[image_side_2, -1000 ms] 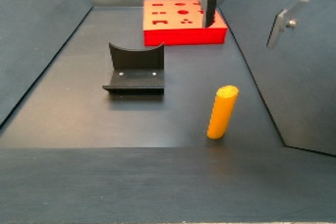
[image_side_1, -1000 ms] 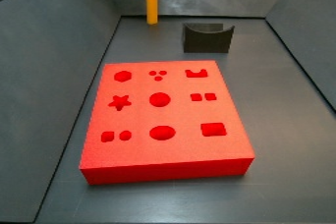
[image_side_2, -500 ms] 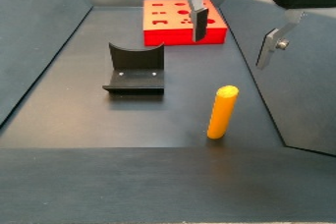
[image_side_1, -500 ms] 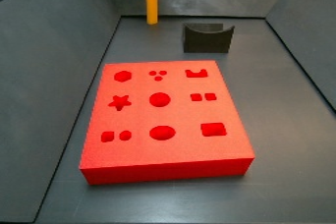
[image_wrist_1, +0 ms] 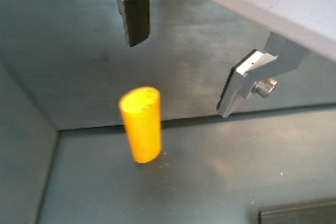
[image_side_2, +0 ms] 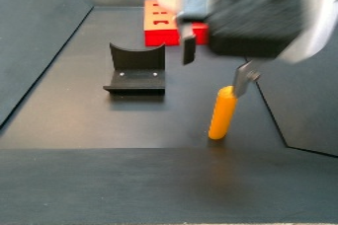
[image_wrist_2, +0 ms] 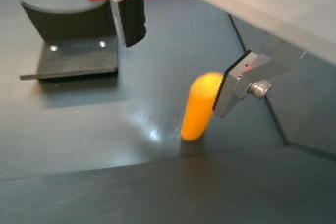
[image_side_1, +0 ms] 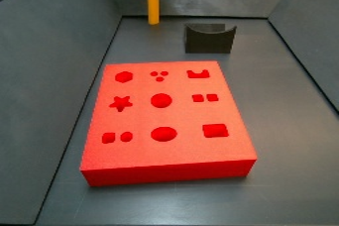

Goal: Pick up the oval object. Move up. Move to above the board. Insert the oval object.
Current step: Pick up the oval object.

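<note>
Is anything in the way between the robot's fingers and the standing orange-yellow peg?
Nothing visible. The gripper hangs open right above the upright orange-yellow oval peg, with bare space between its fingers. The dark grey notched block stands off to the side, clear of the way down.

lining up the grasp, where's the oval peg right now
The oval object stands upright on the dark floor near the wall, apart from the fixture and far from the board. The open gripper hovers above it.
</note>
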Robot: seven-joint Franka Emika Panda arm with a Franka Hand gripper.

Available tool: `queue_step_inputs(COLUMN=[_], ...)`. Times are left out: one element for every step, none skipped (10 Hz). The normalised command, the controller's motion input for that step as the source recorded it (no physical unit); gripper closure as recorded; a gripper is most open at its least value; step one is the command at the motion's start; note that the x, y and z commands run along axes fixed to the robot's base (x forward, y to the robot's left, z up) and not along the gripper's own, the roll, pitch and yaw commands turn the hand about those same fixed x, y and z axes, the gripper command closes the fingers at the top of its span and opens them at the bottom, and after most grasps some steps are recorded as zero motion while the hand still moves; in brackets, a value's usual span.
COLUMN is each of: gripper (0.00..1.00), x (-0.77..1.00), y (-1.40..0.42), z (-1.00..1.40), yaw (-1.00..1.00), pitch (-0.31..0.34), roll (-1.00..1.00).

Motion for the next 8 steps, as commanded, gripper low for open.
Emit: queue_step_inputs(gripper=[0.0,0.0,0.0,0.0,0.0,0.0,0.0,0.0], x=[-0.21,-0.15,-0.06,0.0,0.0,0.0,-0.07,-0.13], y=[0.05,0.04,0.02,0.0,0.0,0.0,0.0,0.0], z=[-0.31,-0.27,-0.2,-0.13,-0.17,-0.38,-0.51,-0.07], yaw=[-0.26,-0.16,-0.09,0.0,-0.01,-0.05,-0.07,-0.24], pitch=[-0.056,-0.08,-0.067,-0.084,-0.076,-0.131,-0.203,-0.416], roll=[-0.03,-0.06,-0.08,-0.07,-0.05,-0.03,-0.1,-0.38])
